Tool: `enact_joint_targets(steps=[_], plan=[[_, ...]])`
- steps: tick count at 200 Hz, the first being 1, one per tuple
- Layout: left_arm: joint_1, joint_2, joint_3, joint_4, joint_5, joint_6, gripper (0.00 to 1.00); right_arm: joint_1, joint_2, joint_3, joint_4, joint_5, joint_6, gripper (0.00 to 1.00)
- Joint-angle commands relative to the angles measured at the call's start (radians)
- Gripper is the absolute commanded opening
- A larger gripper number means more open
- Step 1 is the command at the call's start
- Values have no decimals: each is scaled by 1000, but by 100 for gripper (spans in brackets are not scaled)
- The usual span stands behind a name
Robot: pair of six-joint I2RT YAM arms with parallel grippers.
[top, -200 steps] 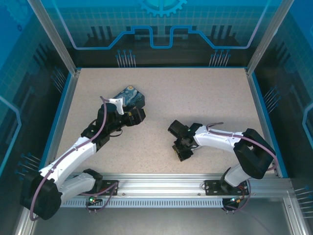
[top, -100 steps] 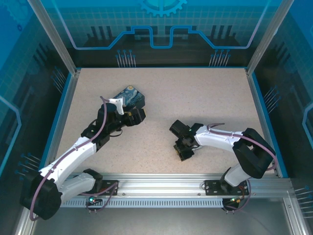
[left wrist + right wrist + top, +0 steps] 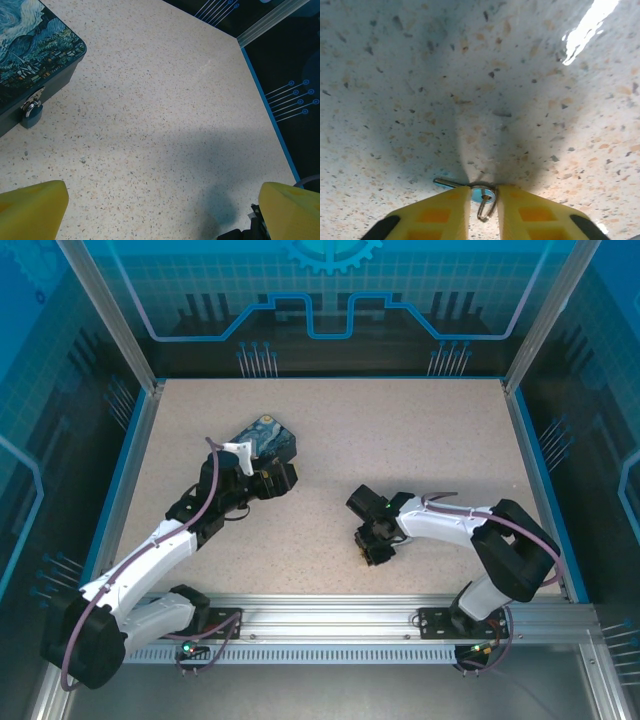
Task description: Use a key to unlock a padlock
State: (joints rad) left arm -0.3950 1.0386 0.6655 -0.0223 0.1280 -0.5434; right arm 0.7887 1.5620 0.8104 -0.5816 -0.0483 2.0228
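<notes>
Just pinched right hand (image 3: 484, 197) down onto key (image 3: 451, 184), flat on tabletop (image 3: 470, 75); pickup looks under way. Holding left hand (image 3: 162, 210) wide open, empty, near padlock (image 3: 31, 114).

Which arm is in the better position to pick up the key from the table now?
Right. The right end effector has a fingertip on each side of the key, low at the table. The left end effector stands wide open near the box with the padlock.
</notes>
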Motion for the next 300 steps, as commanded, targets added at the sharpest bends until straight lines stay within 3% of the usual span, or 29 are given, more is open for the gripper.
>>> enact_joint_targets(steps=[1, 38, 107, 184, 218, 255, 300], plan=[[-7, -16, 11, -24, 3, 21, 99, -12, 36, -39, -15, -8, 20, 16], [-6, -29, 14, -53, -7, 34, 99, -16, 16, -58, -7, 4, 16, 0], [-6, -66, 17, -92, -9, 32, 99, -41, -98, -113, 41, 63, -53, 0], [-7, -84, 19, -71, 53, -27, 99, -95, -260, -222, 305, 155, -266, 0], [-7, -78, 13, -31, 111, -51, 98, -123, -306, -269, 505, 148, -352, 0], [-20, -35, 16, 57, 221, -59, 89, -128, -342, -284, 726, 183, -418, 0], [-109, 90, 97, 88, 233, -15, 67, -128, -338, -216, 872, 127, -540, 0]])
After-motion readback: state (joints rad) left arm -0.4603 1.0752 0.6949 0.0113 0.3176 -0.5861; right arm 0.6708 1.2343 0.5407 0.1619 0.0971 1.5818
